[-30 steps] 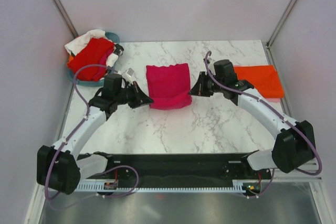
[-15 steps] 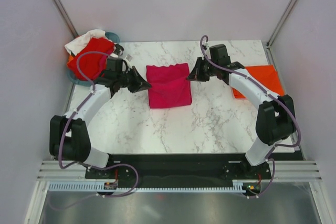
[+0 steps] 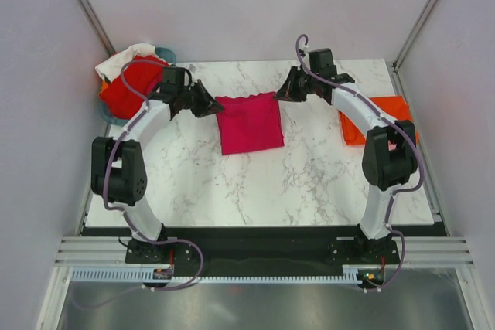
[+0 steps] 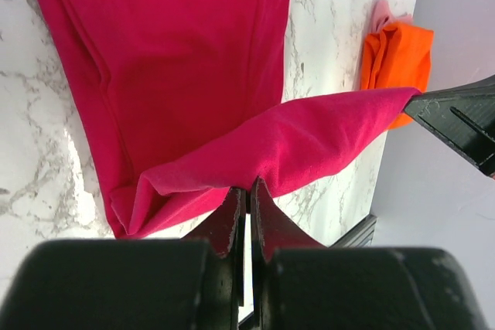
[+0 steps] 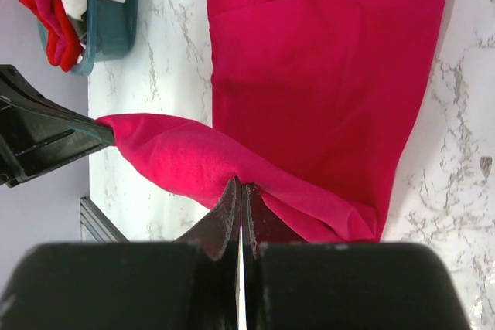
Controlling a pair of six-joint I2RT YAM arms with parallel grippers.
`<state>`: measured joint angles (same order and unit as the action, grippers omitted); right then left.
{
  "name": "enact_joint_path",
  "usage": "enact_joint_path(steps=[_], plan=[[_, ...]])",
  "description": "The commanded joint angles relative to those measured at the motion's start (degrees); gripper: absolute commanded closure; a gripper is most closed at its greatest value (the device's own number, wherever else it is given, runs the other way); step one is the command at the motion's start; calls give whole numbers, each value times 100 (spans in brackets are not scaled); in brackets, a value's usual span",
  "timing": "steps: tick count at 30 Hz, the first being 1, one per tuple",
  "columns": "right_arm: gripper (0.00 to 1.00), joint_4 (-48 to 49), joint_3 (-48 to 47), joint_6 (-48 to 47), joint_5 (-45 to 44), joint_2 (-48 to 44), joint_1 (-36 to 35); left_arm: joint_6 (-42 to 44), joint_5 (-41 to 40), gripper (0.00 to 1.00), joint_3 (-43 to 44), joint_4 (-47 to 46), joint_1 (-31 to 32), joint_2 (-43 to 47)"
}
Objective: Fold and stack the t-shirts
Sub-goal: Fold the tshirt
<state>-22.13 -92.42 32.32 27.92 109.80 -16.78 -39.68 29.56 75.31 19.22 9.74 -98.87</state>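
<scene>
1. The left hand [image 4: 247, 191] pinches the lifted near edge of the magenta t-shirt [image 4: 178, 59].
2. The right hand [image 5: 240, 191] clamps that edge's other end.
3. The shirt lies between both hands on the worktop [image 3: 325, 175].

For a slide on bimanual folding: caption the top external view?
Left gripper and right gripper, jaws shut, pinch the magenta t-shirt at its near corners; orange t-shirt lies folded at right.

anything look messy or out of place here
The teal plastic basket at far left is overfull: red and white cotton tees spill over its rim. The magenta-pink cotton tee lies slightly crooked mid-fold.
</scene>
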Motion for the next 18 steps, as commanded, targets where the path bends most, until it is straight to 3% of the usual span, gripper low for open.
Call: enact_joint_path(steps=[1, 18], plan=[[100, 24, -487, 117, 170, 243, 69, 57, 76, 98, 467, -77, -77, -264], [100, 25, -2060, 275, 398, 1772, 201, -66, 15, 98, 1741, -50, -314, -1485]])
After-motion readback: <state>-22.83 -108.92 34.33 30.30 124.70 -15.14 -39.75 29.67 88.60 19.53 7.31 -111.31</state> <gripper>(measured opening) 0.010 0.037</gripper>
